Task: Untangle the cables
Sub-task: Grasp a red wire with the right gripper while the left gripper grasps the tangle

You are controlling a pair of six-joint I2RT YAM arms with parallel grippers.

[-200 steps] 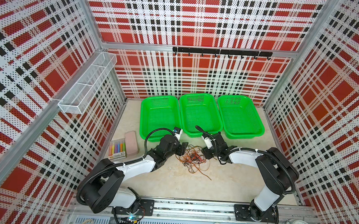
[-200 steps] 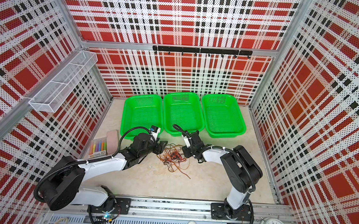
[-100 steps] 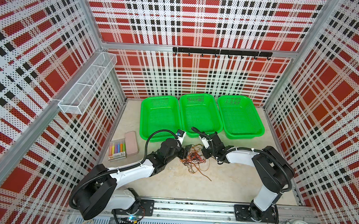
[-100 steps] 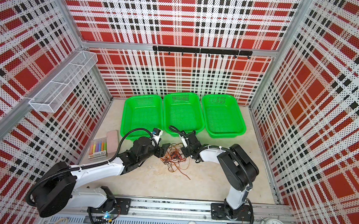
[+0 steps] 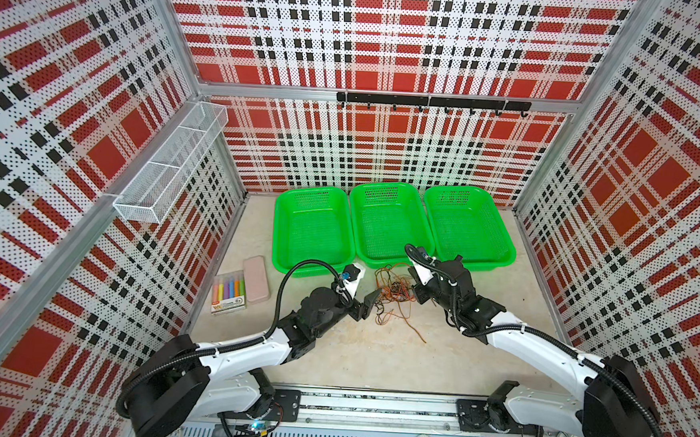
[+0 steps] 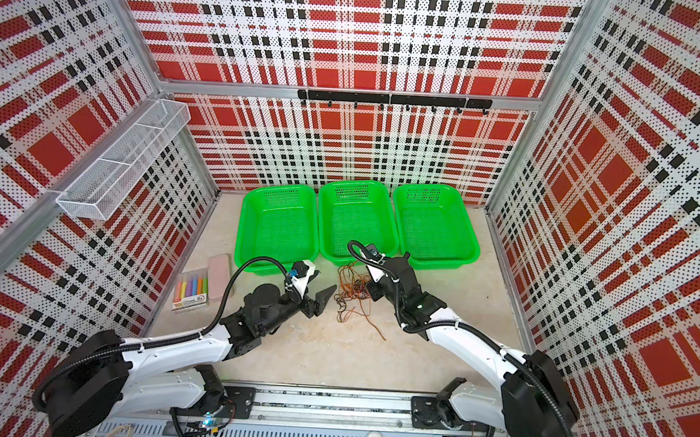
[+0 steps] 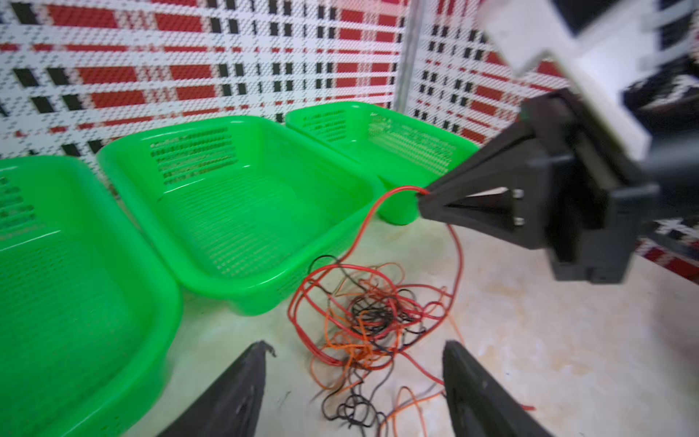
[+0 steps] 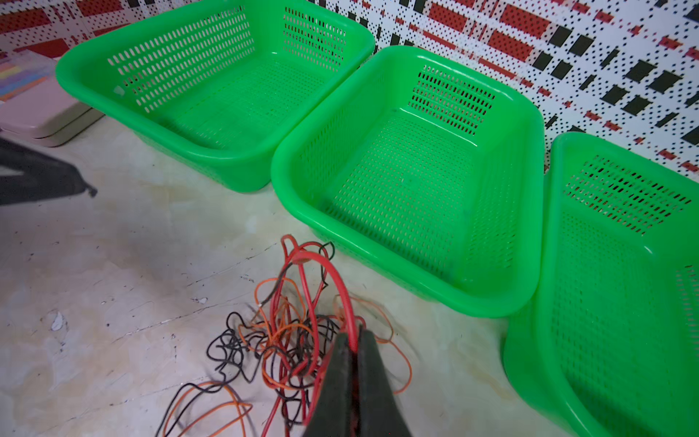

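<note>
By the left wall sit a chalk box (image 5: 229,293) and a pink case (image 5: 256,278). The left fingers (image 7: 242,382) stand spread just beside the cables (image 5: 393,293), which are heaped on the table (image 5: 373,362) outside the middle basket (image 5: 385,226). The right fingers (image 8: 372,378) pinch one red cable (image 8: 340,295). Bare table lies nearer.

Cables (image 5: 393,295): thin black, red and orange-brown wires, tangled in one loose heap on the desk (image 5: 352,353), just beside the front rim of the middle green basket (image 5: 385,230). One red cable (image 7: 361,230) arcs upward out of the heap.
</note>
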